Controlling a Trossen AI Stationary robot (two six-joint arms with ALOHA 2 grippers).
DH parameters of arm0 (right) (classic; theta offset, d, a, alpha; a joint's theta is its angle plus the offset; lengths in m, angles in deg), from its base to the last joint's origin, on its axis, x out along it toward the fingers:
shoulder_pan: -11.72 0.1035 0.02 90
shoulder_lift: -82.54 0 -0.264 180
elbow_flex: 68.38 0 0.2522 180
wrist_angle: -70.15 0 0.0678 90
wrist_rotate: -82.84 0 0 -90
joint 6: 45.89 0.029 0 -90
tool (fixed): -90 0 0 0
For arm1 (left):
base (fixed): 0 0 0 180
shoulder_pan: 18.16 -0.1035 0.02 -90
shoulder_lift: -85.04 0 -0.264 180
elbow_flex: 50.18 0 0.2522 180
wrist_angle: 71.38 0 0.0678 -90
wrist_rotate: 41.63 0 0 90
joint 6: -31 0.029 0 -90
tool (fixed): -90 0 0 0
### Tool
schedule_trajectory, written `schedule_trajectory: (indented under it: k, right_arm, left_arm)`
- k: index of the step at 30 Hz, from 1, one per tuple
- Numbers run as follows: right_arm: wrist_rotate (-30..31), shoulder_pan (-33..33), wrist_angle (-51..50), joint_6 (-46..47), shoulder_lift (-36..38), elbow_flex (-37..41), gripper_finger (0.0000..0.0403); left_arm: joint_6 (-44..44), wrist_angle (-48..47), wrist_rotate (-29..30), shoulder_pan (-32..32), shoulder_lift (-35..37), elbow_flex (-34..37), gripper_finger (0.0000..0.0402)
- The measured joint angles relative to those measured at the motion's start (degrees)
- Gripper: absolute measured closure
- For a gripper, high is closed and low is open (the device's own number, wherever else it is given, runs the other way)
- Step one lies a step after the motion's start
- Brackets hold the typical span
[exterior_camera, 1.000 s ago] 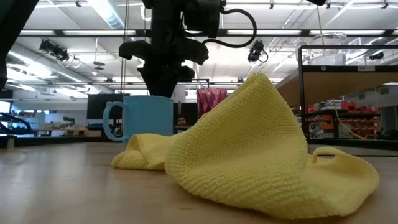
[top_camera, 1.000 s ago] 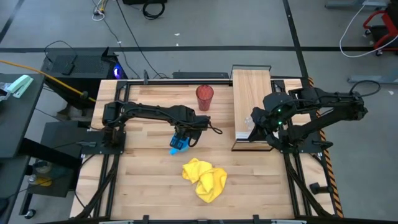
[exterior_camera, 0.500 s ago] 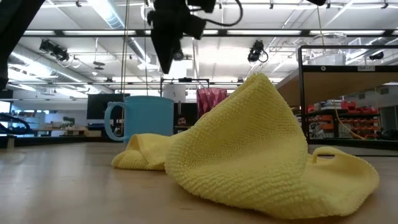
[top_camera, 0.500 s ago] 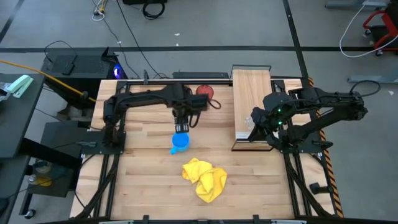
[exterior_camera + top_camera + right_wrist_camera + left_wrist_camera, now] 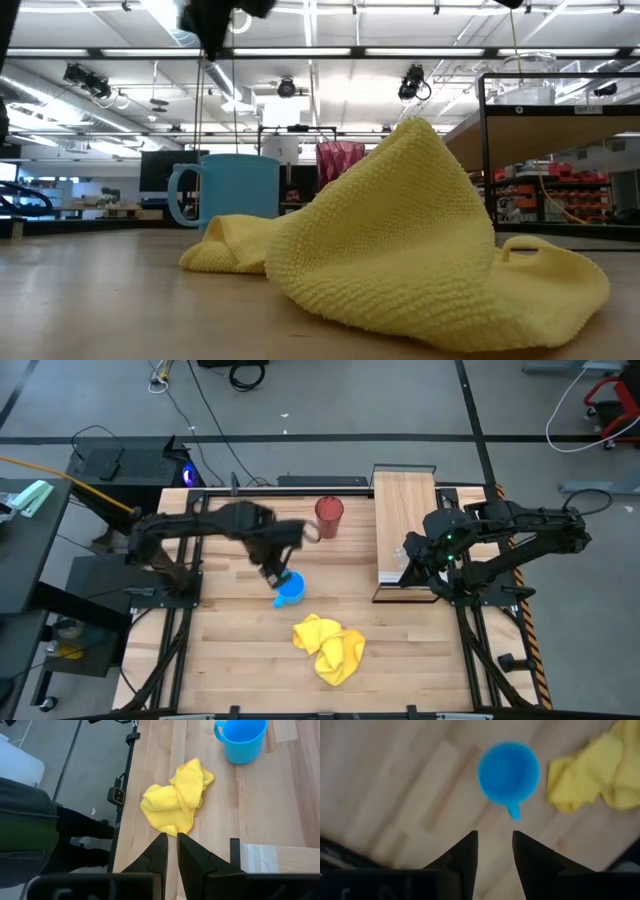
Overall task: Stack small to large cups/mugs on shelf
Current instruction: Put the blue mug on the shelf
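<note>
The blue mug stands upright on its base on the wooden table, its handle toward the near left. My left gripper hangs open high above it, pointing down, a little to the mug's left, and touches nothing. The dark red tumbler stands upright near the table's far edge, left of the shelf. My right gripper waits over the shelf's near end, its fingers a narrow gap apart with nothing between them. I cannot make out the small clear cup with certainty.
A crumpled yellow cloth lies on the table nearer the front edge than the mug and fills much of the low view. The shelf's black frame stands at the table's right. Bare wood lies at the left.
My left gripper has risen from the blue mug's rim to well above it. It has drifted toward the table's left and rolled about its own downward axis. The mug stays upright on the table where it was. My right arm has kept still.
</note>
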Motion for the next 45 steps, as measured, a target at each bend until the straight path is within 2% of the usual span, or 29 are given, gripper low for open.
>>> schedule_trajectory:
  k: [8, 15, 19, 23, 29, 34, 39, 45]
  right_arm:
    - [0.02, -0.06, 1.46, -3.12, -0.13, 0.00, 0.0356]
    - [0.00, -2.56, 5.42, -4.95, -3.79, 0.00, 0.0356]
    - [0.01, -5.10, 7.13, -5.96, -7.55, 0.00, 0.0356]
    - [0.02, -6.81, 11.16, -6.06, -11.24, 0.00, 0.0356]
    - [0.07, -7.85, 16.08, -7.74, -15.69, 0.00, 0.0355]
    - [0.02, -7.80, 17.79, -7.98, -18.90, 0.00, 0.0355]
    - [3.60, -7.82, 18.73, -8.39, -21.35, 0.00, 0.0355]
    - [4.94, -7.80, 19.00, -9.07, -22.47, 0.02, 0.0356]
  left_arm:
    - [-22.97, 1.85, -3.07, 13.03, 5.96, 15.38, 0.0291]
    - [-34.94, 24.30, -3.11, 21.15, 5.67, 26.69, 0.0283]
    - [-43.24, 29.57, -1.01, 23.65, 5.67, 30.15, 0.0285]
    - [-50.75, 37.61, 3.81, 26.09, 5.69, 34.11, 0.0292]
    - [-59.12, 48.70, 10.69, 26.90, 5.69, 40.44, 0.0304]
    - [-64.01, 49.31, 16.81, 26.68, 5.67, 43.61, 0.0319]
    - [-64.75, 49.30, 18.70, 25.28, 5.67, 44.59, 0.0330]
    - [-63.02, 48.57, 20.91, 22.49, 5.67, 44.59, 0.0335]
